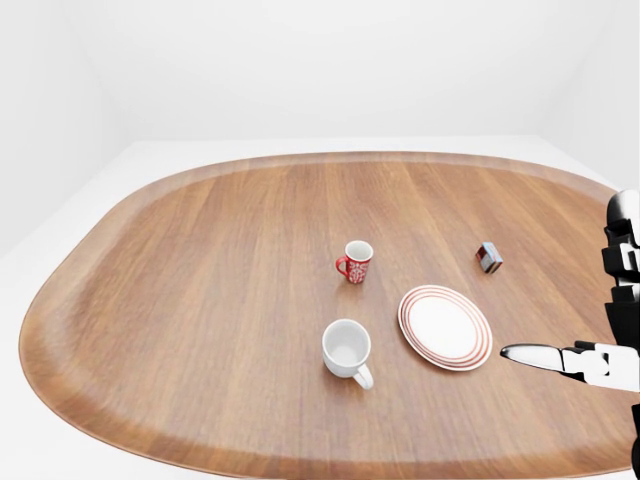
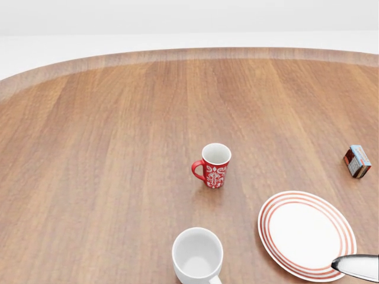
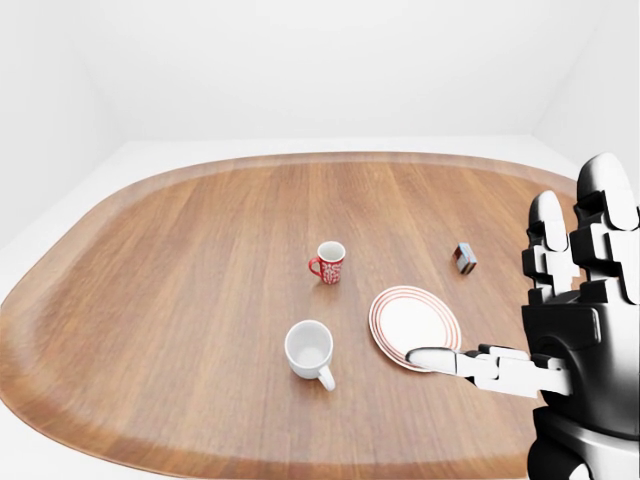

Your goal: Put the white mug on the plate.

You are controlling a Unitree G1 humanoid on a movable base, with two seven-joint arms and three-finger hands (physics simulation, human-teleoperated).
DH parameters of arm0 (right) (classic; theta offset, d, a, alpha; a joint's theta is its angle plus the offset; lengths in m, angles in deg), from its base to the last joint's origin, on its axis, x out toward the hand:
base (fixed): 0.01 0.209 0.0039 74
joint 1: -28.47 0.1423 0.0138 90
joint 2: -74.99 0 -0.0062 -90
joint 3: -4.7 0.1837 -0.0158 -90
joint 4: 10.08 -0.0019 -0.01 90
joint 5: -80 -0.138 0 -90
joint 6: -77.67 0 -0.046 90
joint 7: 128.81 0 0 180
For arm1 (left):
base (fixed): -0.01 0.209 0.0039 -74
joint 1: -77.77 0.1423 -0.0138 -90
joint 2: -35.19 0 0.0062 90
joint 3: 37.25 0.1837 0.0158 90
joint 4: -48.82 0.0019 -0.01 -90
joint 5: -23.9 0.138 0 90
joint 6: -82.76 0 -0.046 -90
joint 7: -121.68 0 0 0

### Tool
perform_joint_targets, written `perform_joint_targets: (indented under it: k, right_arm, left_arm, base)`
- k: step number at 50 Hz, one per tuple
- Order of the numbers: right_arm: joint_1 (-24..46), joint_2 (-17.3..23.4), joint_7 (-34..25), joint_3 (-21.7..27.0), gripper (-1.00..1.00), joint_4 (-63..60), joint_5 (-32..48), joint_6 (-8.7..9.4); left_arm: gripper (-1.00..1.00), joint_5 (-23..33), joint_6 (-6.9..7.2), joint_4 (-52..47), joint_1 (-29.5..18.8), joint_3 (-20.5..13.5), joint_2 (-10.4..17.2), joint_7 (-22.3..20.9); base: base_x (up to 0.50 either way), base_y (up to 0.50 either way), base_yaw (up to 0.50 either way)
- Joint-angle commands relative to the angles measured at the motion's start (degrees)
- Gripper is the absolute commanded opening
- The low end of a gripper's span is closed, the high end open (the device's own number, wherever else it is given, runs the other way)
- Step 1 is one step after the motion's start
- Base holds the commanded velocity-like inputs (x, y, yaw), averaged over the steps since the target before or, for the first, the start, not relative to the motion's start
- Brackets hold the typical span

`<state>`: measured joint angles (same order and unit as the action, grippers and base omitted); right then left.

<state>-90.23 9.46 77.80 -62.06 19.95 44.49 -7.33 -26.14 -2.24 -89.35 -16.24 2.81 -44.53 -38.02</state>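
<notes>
The right hand [image 3: 560,300] is hovering with fingers spread, gripping nothing, 1 finger reaching over the plate [image 3: 415,326]. The white mug [image 3: 309,351] is sitting upright on the table [image 1: 200,280], just left of the plate, probably awaiting a grasp.

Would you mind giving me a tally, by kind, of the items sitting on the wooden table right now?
Mugs: 2, the white mug and the red patterned mug.
Plates: 1, the red-rimmed plate.
Small boxes: 1, the small box at the view's right.
Total: 4 things on the table.
</notes>
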Motion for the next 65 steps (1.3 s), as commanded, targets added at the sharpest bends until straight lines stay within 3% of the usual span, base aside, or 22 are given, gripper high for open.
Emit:
perform_joint_targets:
  k: [1,8,11,14,17,21,30,36,43,50,54,62,65]
  right_arm:
    - [0.54,-0.81,-0.42,-0.69,1.00,-0.02,1.06,0.00]
    - [2.99,0.59,0.38,-1.37,1.00,-0.02,0.18,0.00]
    - [13.22,4.68,3.39,-4.49,1.00,-0.03,-1.49,0.00]
    - [24.27,1.93,2.12,-9.57,1.00,-0.03,0.34,0.00]
    - [36.17,-5.42,-5.81,-12.90,1.00,-0.03,7.32,0.00]
    - [45.80,-11.98,-20.62,-19.08,1.00,3.48,25.57,0.00]
    - [58.87,-17.51,-47.76,-30.10,1.00,21.62,52.75,0.00]
    - [63.41,-22.16,-66.56,-33.66,1.00,38.15,70.08,0.00]
    - [69.62,-29.32,-66.61,-32.87,1.00,51.37,94.06,0.00]
    - [73.89,-33.86,-66.61,-29.07,1.00,58.88,107.46,0.00]
    - [75.84,-34.39,-66.61,-27.44,1.00,65.42,109.32,0.00]
    - [74.28,-34.76,-66.61,-26.74,1.00,67.34,112.78,0.00]
    - [72.33,-33.45,-66.61,-29.78,1.00,68.19,111.57,0.00]
  left_arm:
    - [1.00,0.14,0.00,-0.03,0.11,-0.02,-0.13,-0.17]
    - [1.00,0.39,0.00,0.03,0.10,0.07,-0.23,-0.29]
    - [1.00,0.94,0.00,-0.15,0.23,0.47,-0.64,-0.54]
    - [1.00,1.00,0.00,-0.34,0.14,0.48,-0.63,-0.51]
    - [1.00,1.04,0.00,-0.41,0.11,0.50,-0.70,-0.56]
    - [1.00,1.07,0.00,-0.40,0.03,0.51,-0.67,-0.53]
    - [1.00,2.17,0.00,-0.40,0.32,1.36,-1.39,-1.14]
    - [1.00,2.10,0.00,-0.31,0.12,0.88,-1.32,-1.20]
    - [1.00,2.35,0.00,-0.41,0.13,1.03,-1.57,-1.36]
    - [1.00,2.43,0.00,-0.55,0.13,1.28,-1.68,-1.27]
    - [1.00,2.44,0.00,-0.46,-0.01,1.41,-1.60,-1.16]
    - [1.00,2.64,0.00,-0.46,-0.08,1.64,-1.69,-1.19]
    - [1.00,2.73,0.00,-0.37,-0.13,1.75,-1.69,-1.22]
  base:
    - [0.00,0.00,0.00]
    - [0.00,0.00,0.00]
    - [0.00,0.00,0.00]
    - [0.00,0.00,0.00]
    - [0.00,0.00,0.00]
    - [0.00,0.00,0.00]
    - [0.00,0.00,0.00]
    - [0.00,0.00,0.00]
    - [0.00,0.00,0.00]
    - [0.00,0.00,0.00]
    - [0.00,0.00,0.00]
    - [0.00,0.00,0.00]
    - [0.00,0.00,0.00]
